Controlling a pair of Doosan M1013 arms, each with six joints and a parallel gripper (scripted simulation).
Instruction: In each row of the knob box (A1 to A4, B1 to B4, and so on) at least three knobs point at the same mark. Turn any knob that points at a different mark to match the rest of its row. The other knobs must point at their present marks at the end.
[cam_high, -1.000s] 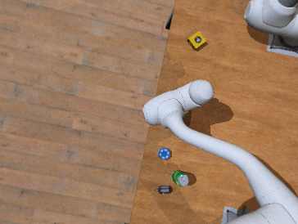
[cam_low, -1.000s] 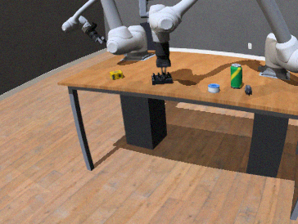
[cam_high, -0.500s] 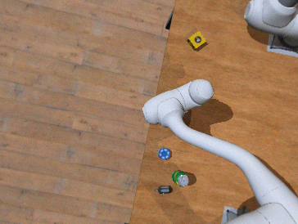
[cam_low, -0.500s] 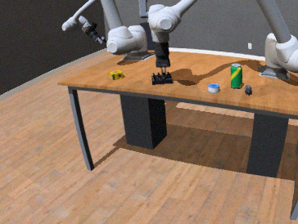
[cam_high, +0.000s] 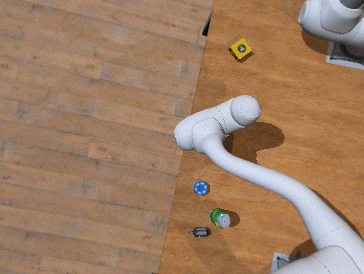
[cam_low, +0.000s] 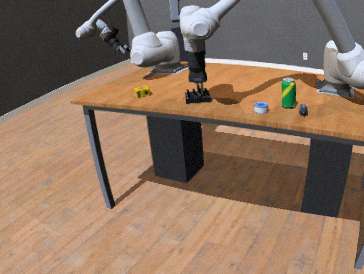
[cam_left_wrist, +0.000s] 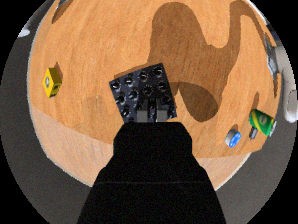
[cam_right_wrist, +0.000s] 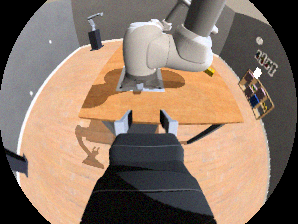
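While the left hand (cam_low: 199, 89) (cam_left_wrist: 152, 104) points down over the knob box (cam_low: 199, 100) (cam_left_wrist: 139, 85), its fingers stand nearly closed, one on each side of a knob (cam_left_wrist: 152, 106) near the box edge closest to the wrist. The narrow gap and the placing suggest a grip on that knob; its pointer and mark cannot be read here.

The step in hand is judged to be turning this knob to match its row. Keep the finger axis centred on the knob and rotate the wrist about that axis only; any sideways drift may drag the box or make the pads slip. Hold light, even pressure. Stop at the mark shared by the other three knobs, then open only enough to clear and lift straight up, as the neighbouring knobs stand close and must keep their marks.

The box sits on the worktop (cam_high: 300, 100) (cam_low: 240, 75) (cam_left_wrist: 100, 50) (cam_right_wrist: 200, 95), set at a slant to the hand in the left wrist view. The yellow block (cam_high: 240, 49) (cam_low: 142, 91) (cam_left_wrist: 51, 82) (cam_right_wrist: 210, 72) lies well apart on one side; the blue-and-white disc (cam_high: 201, 188) (cam_low: 261, 108) (cam_left_wrist: 233, 138) and green can (cam_high: 219, 218) (cam_low: 288, 93) (cam_left_wrist: 262, 121) are on the other. The right hand (cam_low: 125, 49) (cam_right_wrist: 146, 115) is wide open, holding nothing, away from the box.
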